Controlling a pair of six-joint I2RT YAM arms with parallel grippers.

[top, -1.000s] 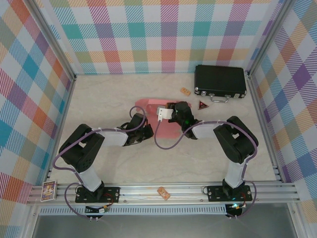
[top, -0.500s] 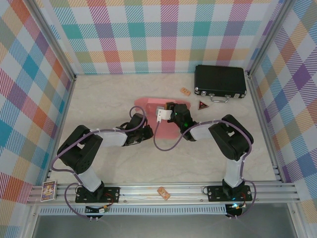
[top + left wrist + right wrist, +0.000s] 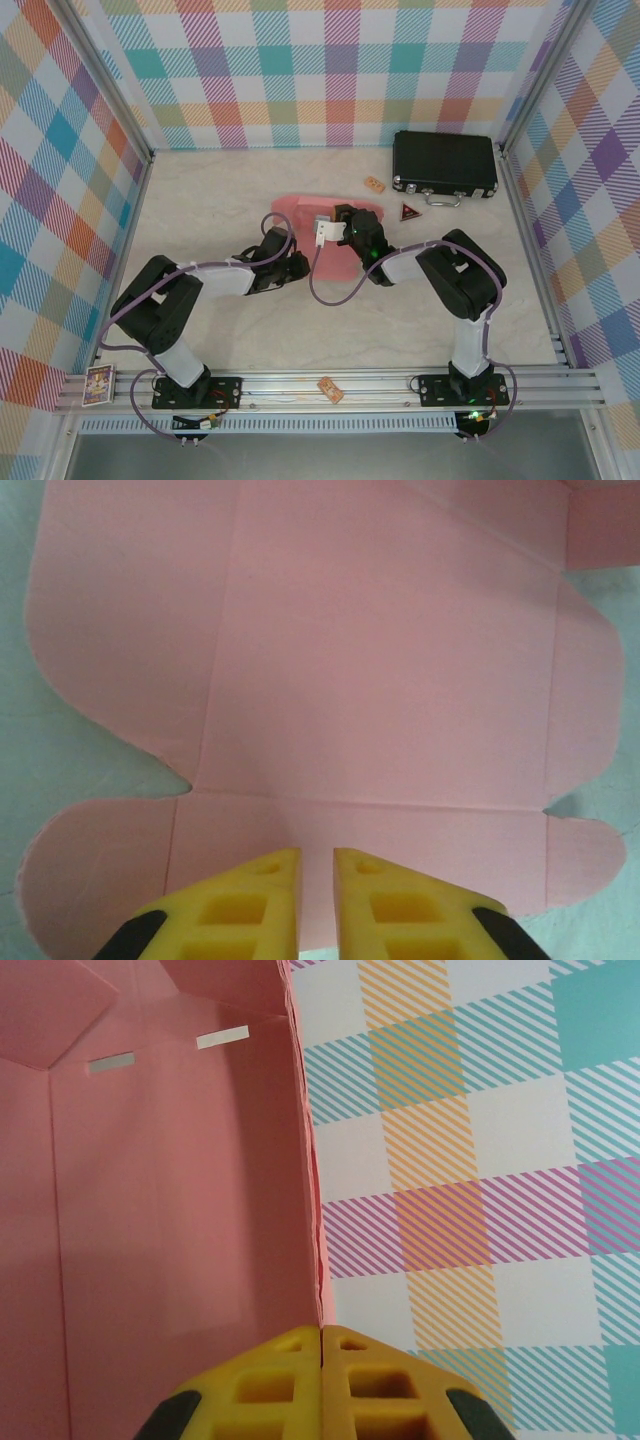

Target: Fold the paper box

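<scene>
Currently pinching a raised panel edge of the paper box [image 3: 180, 1210] between the closed right fingers [image 3: 270, 1380], with left fingers [image 3: 250, 910] slightly spread over its flat flap.

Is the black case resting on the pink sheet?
No, the black case lies well to the right of the paper box, with a clear gap between them.

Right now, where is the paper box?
In the top view, the paper box sits at mid-table, left of the black case and the small red triangle.
</scene>
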